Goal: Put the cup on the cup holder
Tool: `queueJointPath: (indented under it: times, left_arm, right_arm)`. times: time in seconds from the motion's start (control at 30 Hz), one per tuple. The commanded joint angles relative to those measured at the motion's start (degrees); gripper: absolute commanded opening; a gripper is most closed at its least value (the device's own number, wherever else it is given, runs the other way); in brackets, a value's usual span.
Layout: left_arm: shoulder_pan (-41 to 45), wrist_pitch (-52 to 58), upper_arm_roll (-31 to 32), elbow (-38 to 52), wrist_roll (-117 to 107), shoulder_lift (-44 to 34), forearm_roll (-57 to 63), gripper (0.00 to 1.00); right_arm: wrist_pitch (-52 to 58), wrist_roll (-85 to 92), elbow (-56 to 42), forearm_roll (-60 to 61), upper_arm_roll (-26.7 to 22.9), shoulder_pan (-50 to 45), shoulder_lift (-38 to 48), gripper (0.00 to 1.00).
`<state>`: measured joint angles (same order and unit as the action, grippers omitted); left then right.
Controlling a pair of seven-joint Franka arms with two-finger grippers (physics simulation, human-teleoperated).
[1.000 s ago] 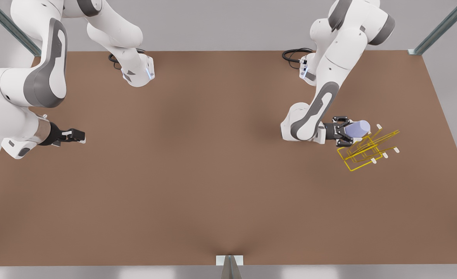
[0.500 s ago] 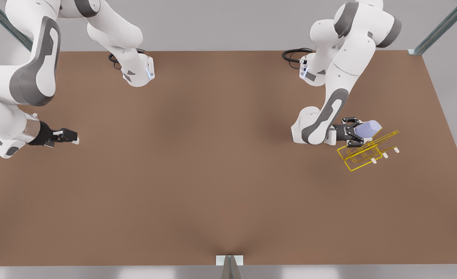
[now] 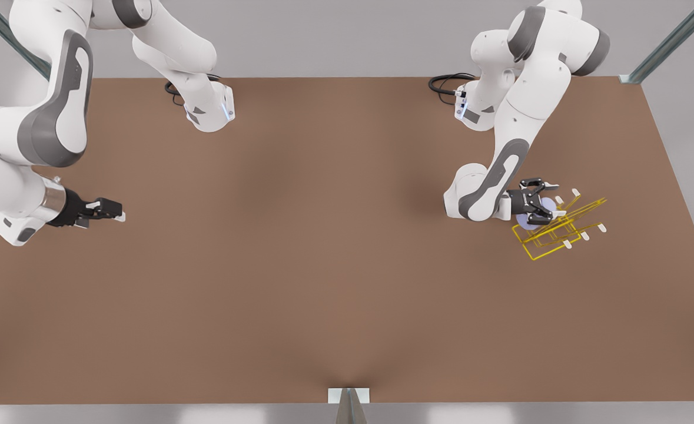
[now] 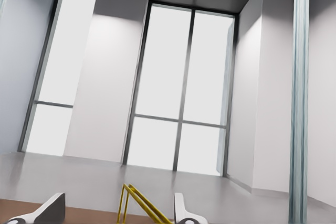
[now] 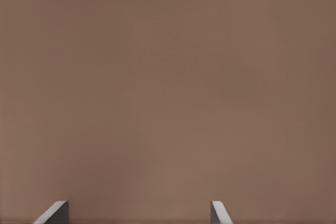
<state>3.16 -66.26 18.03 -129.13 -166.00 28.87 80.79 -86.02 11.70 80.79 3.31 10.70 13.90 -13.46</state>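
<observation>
Nearest on the brown table (image 3: 323, 294), at the right of the front view, stands the yellow wire cup holder (image 3: 550, 244), its white-tipped pegs angled toward the right edge. The lavender cup (image 3: 523, 221) shows just behind it as a pale patch at the rack's upper-left corner, mostly covered by the left gripper (image 3: 548, 204). Whether the cup sits on a peg or merely leans against the wires cannot be told.

The left gripper's fingers are spread apart. In the left wrist view they frame only a yellow loop of the rack (image 4: 137, 203) with no cup between them, so the cup appears to be let go.

The step in hand looks like the release and the retreat. To do it well, the left gripper should draw straight back along its own axis with the fingers wide, so neither fingertip snags a loop nor nudges the cup off.

At the left of the front view the right gripper (image 3: 114, 207) waits low over bare table — its fingers are apart too.
</observation>
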Motion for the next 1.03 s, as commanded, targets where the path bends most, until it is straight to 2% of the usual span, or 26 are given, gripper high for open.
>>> queueJointPath:
  times: [0.0,0.07,0.1,0.13,0.17,0.2,0.23,0.27,0.3,0.37,0.4,0.47,0.5,0.53,0.57,0.6,0.67,0.7,0.73,0.77,0.8,0.83,1.0]
  left_arm:
    - [0.1,1.1,0.1,0.0,-2.4,0.0,0.0,1.0]
    - [2.2,2.1,0.9,0.5,-2.3,-0.8,-3.4,1.0]
    - [3.6,2.3,3.1,0.7,-1.6,-2.3,-8.2,1.0]
    - [2.6,2.3,10.6,3.2,3.7,-7.0,-16.2,1.0]
    - [2.4,2.9,16.5,13.5,10.4,-9.3,-28.0,1.0]
    - [2.4,4.6,19.8,29.3,17.0,-9.1,-38.7,1.0]
    - [2.2,6.9,19.5,48.9,28.2,-8.4,-46.5,1.0]
    - [-3.6,8.9,19.6,59.2,44.2,-8.6,-52.7,1.0]
    - [-8.3,10.4,19.8,64.1,69.5,-9.0,-54.2,1.0]
    - [-16.0,11.2,19.4,65.5,115.0,-6.8,-57.2,1.0]
    - [-18.4,5.8,19.3,65.3,124.5,-5.9,-57.3,1.0]
    - [-23.5,5.4,18.9,65.9,144.3,-4.6,-57.5,1.0]
    - [-23.9,3.0,14.5,67.1,156.8,-4.5,-60.5,1.0]
    - [-13.8,2.7,-1.1,69.9,157.5,-4.3,-70.3,1.0]
    - [-9.1,1.5,-17.1,69.7,172.1,-5.0,-83.1,1.0]
    - [-7.4,-1.6,-19.6,69.1,173.7,-5.2,-82.9,1.0]
    - [-5.0,-2.3,-18.4,69.5,169.4,-5.0,-81.1,1.0]
    - [-5.2,-6.7,-16.8,70.0,168.9,-4.6,-78.1,1.0]
    - [-6.1,-9.1,-16.9,69.0,173.6,-5.2,-81.7,1.0]
    - [-5.5,-12.0,-18.5,61.9,177.3,-10.3,-85.5,1.0]
    - [-6.1,-23.7,-16.7,46.4,176.6,-19.2,-85.1,1.0]
    - [-6.3,-23.8,-15.9,48.6,170.7,-17.2,-85.5,1.0]
    - [-6.5,-23.3,-14.8,50.6,169.9,-15.7,-84.9,1.0]
  right_arm:
    - [-0.1,1.9,0.1,0.1,0.0,-0.1,0.0,1.0]
    - [0.0,1.9,0.1,0.1,0.0,-0.3,-0.1,1.0]
    - [0.2,1.9,0.1,0.1,0.0,0.0,-0.1,1.0]
    - [0.3,1.9,0.1,0.1,0.0,0.0,-0.1,1.0]
    - [0.3,1.9,0.1,0.1,0.0,-0.1,-0.1,1.0]
    - [0.3,1.9,0.1,0.1,0.0,0.0,-0.1,1.0]
    - [0.3,1.9,0.1,0.1,0.0,-0.2,-0.1,1.0]
    - [0.3,1.9,0.1,0.1,0.0,-0.3,-0.1,1.0]
    - [0.3,1.9,0.1,0.1,0.0,-0.3,-0.1,1.0]
    - [0.4,1.9,0.1,0.1,0.0,-0.4,-0.1,1.0]
    - [0.4,1.9,0.2,0.1,0.0,-0.4,-0.1,1.0]
    - [0.3,1.9,0.2,0.1,0.0,-0.5,-0.1,1.0]
    - [0.3,1.9,0.2,0.1,0.0,-0.5,-0.1,1.0]
    - [0.3,1.9,0.2,0.1,0.0,-0.5,-0.1,1.0]
    - [0.3,1.9,0.2,0.1,0.0,-0.5,-0.1,1.0]
    - [0.2,1.9,0.2,0.1,0.0,-0.5,-0.2,1.0]
    - [0.1,1.9,0.4,0.1,0.0,-0.5,-0.2,1.0]
    - [0.1,1.9,0.4,0.1,0.0,-0.5,-0.2,1.0]
    - [0.2,1.9,0.4,0.1,0.0,-0.5,-0.2,1.0]
    - [0.2,1.9,0.4,0.1,0.0,-0.5,-0.2,1.0]
    - [0.2,1.9,0.4,0.1,0.0,-0.5,-0.2,1.0]
    - [0.2,1.9,0.4,0.1,0.0,-0.5,-0.2,1.0]
    - [0.2,1.9,0.4,0.1,0.0,-0.5,-0.2,1.0]
